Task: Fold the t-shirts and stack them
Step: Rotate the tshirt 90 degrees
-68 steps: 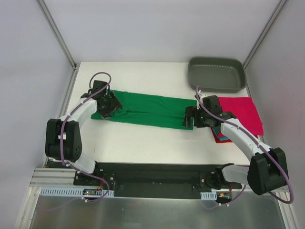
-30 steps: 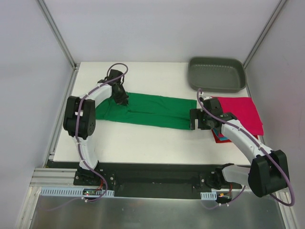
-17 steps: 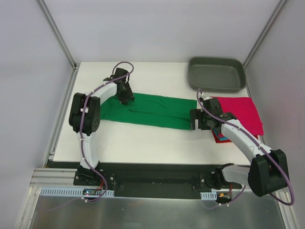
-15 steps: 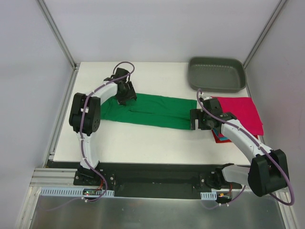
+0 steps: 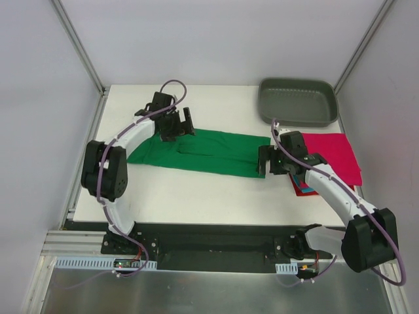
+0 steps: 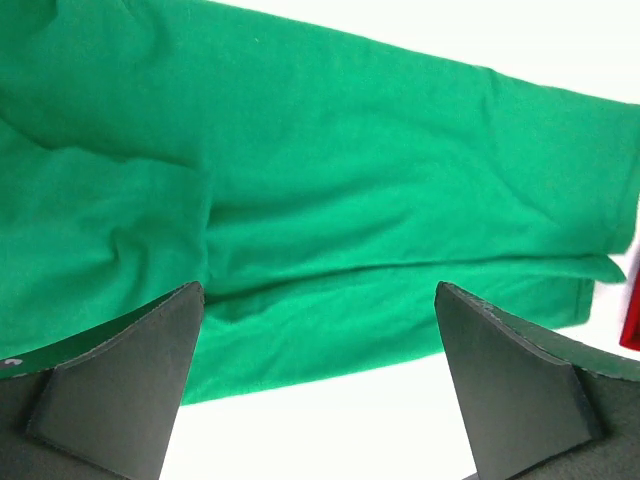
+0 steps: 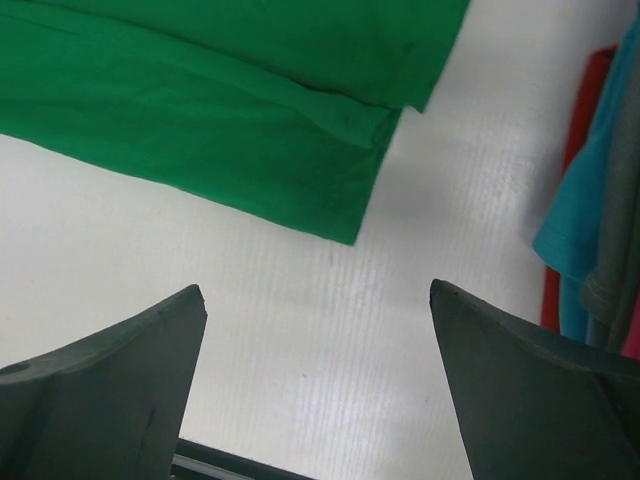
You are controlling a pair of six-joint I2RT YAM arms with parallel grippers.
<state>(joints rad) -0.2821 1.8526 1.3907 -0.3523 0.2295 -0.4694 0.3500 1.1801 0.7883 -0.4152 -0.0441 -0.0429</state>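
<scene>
- Green t-shirt (image 5: 196, 150): soft matte knit, folded into a long flat strip with lengthwise creases. It lies left to right across the middle of the desk (image 5: 196, 196).
- Handling, judged: light, limp, apt to drape and slide. Best pinched at the corners of a short end.
- Left hand (image 5: 178, 125): fingers spread, empty, over the strip's left-middle part.
- Right hand (image 5: 264, 161): fingers spread, empty, at the strip's right end.
- Folded stack, right side: crimson-pink shirt (image 5: 334, 154) on top, teal shirt (image 7: 585, 215) and red shirt (image 7: 590, 90) beneath.
- Grey plastic tray (image 5: 298, 101): rigid, far right.
</scene>
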